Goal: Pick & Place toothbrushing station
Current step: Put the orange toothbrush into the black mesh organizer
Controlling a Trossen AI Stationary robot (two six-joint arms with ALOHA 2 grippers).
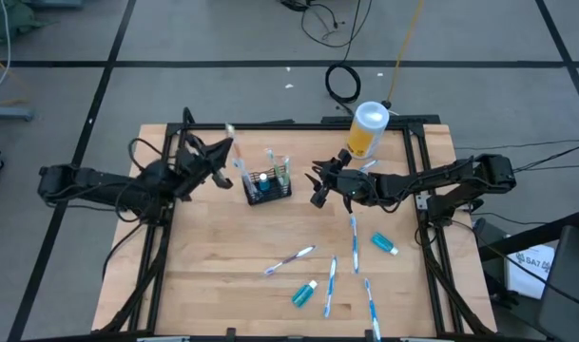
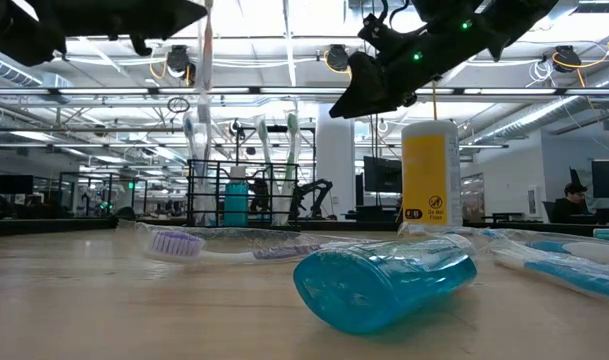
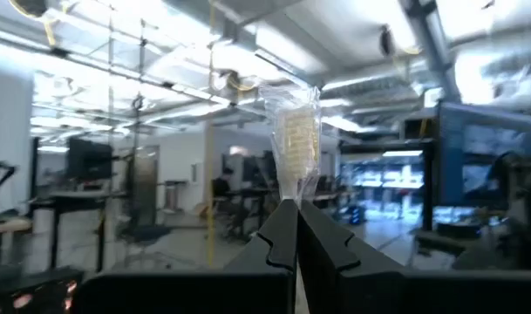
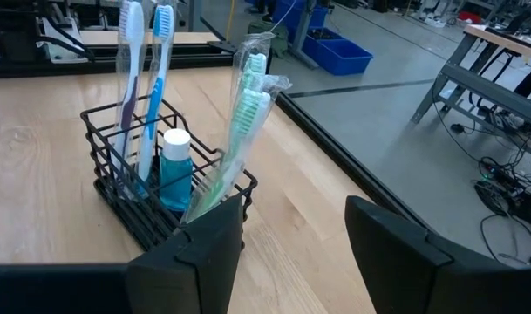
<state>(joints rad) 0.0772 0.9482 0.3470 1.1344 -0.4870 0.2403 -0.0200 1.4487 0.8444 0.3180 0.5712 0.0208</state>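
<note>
The black wire caddy (image 1: 267,186) stands on its base on the wooden table (image 1: 222,285), left of centre, holding several upright toothbrushes (image 4: 143,96) and a teal tube (image 4: 173,170). Left of the caddy and above the table, my left gripper (image 1: 222,150) is shut on a toothbrush in a clear wrapper (image 3: 294,139). My right gripper (image 1: 319,182) hovers open just right of the caddy (image 4: 152,218), its fingers (image 4: 195,253) pointing at it and touching nothing. Loose toothbrushes (image 1: 289,258) and teal tubes (image 1: 304,293) lie flat near the front. My left gripper pinches the wrapped toothbrush between its two fingers on the handle just behind the head (image 3: 295,202). The bristle head (image 3: 294,131) sticks out beyond the fingertips and slants upward. The brush is lifted clear of the table.
A yellow canister with a white lid (image 1: 368,128) stands at the back right, behind my right arm. More toothbrushes (image 1: 354,233) and a teal tube (image 1: 384,244) lie at the front right. A dark frame (image 1: 432,237) borders the table's sides. Bare wood shows at the front left.
</note>
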